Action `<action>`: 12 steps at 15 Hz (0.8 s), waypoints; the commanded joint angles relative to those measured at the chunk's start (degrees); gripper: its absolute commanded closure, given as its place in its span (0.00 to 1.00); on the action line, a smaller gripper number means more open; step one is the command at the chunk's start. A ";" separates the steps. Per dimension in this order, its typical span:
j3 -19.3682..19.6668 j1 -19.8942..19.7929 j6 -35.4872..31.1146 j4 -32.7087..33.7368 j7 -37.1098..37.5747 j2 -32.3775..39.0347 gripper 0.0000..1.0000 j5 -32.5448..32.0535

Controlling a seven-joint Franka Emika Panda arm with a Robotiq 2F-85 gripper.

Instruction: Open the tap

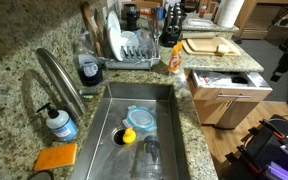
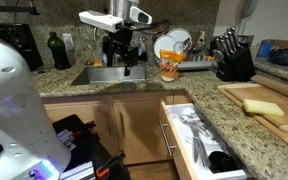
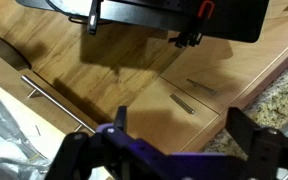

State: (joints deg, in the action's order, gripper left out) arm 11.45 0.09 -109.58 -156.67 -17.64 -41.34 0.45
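The tap [image 1: 60, 82] is a tall brushed-steel gooseneck faucet on the granite counter beside the sink [image 1: 174, 110]. Its spout arches over the basin. In an exterior view my gripper [image 2: 125, 62] hangs fingers-down in front of the sink area, away from the tap, and mostly hides the tap there. In the wrist view the gripper [image 3: 182, 135] is open and empty, with wooden cabinet fronts and floor below it. I can make out the gripper at the right edge of the exterior view that shows the tap.
A clear soap bottle [image 1: 59, 122] and an orange sponge [image 1: 56, 157] sit by the tap. The sink holds a blue lid [image 1: 140, 118], a yellow item [image 1: 128, 135] and a glass [image 1: 151, 158]. A drawer [image 2: 199, 135] stands open. A dish rack [image 1: 134, 45] and knife block [image 2: 229, 60] are on the counter.
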 commanded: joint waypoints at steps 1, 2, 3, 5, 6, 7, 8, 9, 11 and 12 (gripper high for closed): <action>-0.61 -0.62 0.11 0.07 -0.34 0.09 0.00 0.40; -0.61 -0.62 0.11 0.07 -0.34 0.09 0.00 0.40; 0.15 0.72 -0.18 1.75 -2.14 3.71 0.00 1.27; -0.52 5.04 -1.30 5.45 -6.18 11.32 0.00 3.12; -2.49 7.17 -2.29 6.78 -6.06 14.14 0.00 4.30; -3.91 8.85 -2.41 8.32 -6.56 16.65 0.00 5.10; -5.88 10.53 -2.23 9.89 -6.33 19.06 0.00 5.73; -7.92 11.99 -1.96 12.13 -6.09 22.32 0.00 5.97; -12.43 14.76 -1.87 16.23 -5.91 28.23 0.00 6.37; -14.93 15.79 -1.90 18.50 -5.38 31.19 0.00 5.69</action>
State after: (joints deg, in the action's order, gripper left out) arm 1.67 13.73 -111.62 -145.31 -22.44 -19.95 6.27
